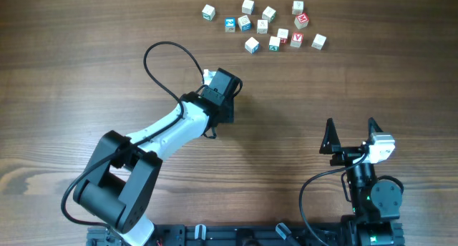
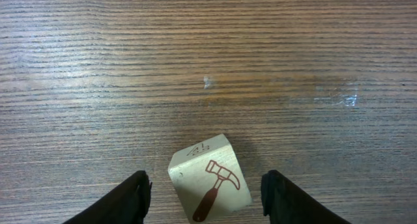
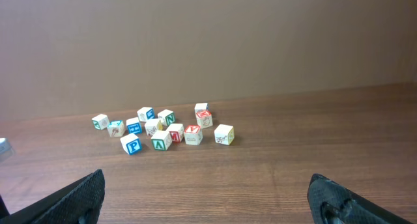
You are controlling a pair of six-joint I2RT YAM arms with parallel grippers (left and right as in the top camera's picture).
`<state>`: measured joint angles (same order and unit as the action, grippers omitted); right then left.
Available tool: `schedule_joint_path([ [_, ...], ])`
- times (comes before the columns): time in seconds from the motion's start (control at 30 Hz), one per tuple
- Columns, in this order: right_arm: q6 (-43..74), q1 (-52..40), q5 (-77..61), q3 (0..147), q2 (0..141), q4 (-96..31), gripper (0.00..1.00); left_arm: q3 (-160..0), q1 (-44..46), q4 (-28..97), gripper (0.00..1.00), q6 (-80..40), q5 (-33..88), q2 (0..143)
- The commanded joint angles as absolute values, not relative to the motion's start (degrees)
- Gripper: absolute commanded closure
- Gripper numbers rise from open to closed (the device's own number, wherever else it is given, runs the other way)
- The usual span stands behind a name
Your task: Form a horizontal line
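A pale wooden cube (image 2: 208, 178) with a red hammer picture lies on the table, turned at an angle, between the fingers of my left gripper (image 2: 205, 196). The fingers are open, with a gap on each side of the cube. In the overhead view the left gripper (image 1: 212, 79) is near the table's middle, and the cube is hidden beneath it. My right gripper (image 1: 351, 136) is open and empty at the near right, also in its wrist view (image 3: 208, 198). No straight row of three touching cubes shows.
A loose scatter of several small letter cubes (image 1: 266, 26) lies at the far middle of the wooden table (image 1: 86, 74), also in the right wrist view (image 3: 163, 129). A black cable (image 1: 168, 56) loops above the left arm.
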<state>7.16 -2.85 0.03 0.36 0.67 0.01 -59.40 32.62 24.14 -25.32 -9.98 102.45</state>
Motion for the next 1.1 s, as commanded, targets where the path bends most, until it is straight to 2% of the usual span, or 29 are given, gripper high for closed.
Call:
schedule_joint_path([
  [0.0, 6.04, -3.05, -0.71, 0.30, 0.27, 0.32, 0.00, -59.59, 32.40, 23.99, 0.41, -24.34, -9.54, 99.74],
  [0.17, 6.02, -3.05, -0.71, 0.30, 0.27, 0.32, 0.00, -60.01, 32.36, 24.16, 0.43, -24.45, -9.50, 95.39],
  [0.23, 6.04, -3.05, -0.71, 0.30, 0.27, 0.32, 0.00, -60.01, 32.36, 24.82, 0.35, -24.86, -9.50, 95.83],
  [0.43, 6.02, -3.05, -0.71, 0.30, 0.27, 0.32, 0.00, -67.42, 31.86, 28.62, 0.26, -24.16, -14.06, 86.43],
  [0.47, 6.04, -3.05, -0.71, 0.30, 0.27, 0.32, 0.00, -67.94, 31.31, 29.04, 0.17, -24.14, -14.94, 83.13],
  [0.57, 6.04, -3.05, -0.71, 0.30, 0.27, 0.32, 0.00, -67.94, 29.23, 31.77, 0.11, -23.88, -16.36, 76.36],
  [0.63, 6.61, -3.05, -1.02, 0.30, 0.27, 3.03, 0.00, -67.94, 26.17, 36.42, 0.00, -22.68, -17.50, 71.83],
  [0.67, 8.71, -3.05, -2.37, 0.30, 0.27, 3.84, 0.00, -67.94, 25.32, 37.52, 0.00, -22.65, -18.00, 71.18],
  [0.77, 47.07, -3.05, -15.05, 0.30, 0.58, 1.15, 0.00, -67.94, 21.28, 41.58, 0.00, -22.70, -18.06, 70.17],
  [0.83, 55.44, -3.05, -14.63, 0.30, 1.69, 1.26, 0.00, -67.94, 20.58, 42.61, 0.00, -22.72, -18.04, 70.17],
  [0.9, 68.77, -3.05, -11.46, 0.30, 2.04, 0.95, 0.00, -67.94, 20.62, 43.22, 0.00, -22.72, -17.91, 70.17],
  [0.93, 71.44, -3.05, -11.75, 0.30, 2.04, 1.30, 0.00, -67.94, 20.60, 43.55, 0.00, -22.72, -17.82, 70.17],
  [1.0, 60.20, -3.05, -16.67, 0.34, 2.04, 4.71, 0.01, -67.94, 20.60, 44.47, 0.00, -22.72, -17.82, 70.17],
  [1.07, 55.64, -3.05, -17.89, 1.50, 2.09, 2.42, 0.00, -67.88, 20.60, 44.62, 0.00, -22.72, -17.82, 70.19],
])
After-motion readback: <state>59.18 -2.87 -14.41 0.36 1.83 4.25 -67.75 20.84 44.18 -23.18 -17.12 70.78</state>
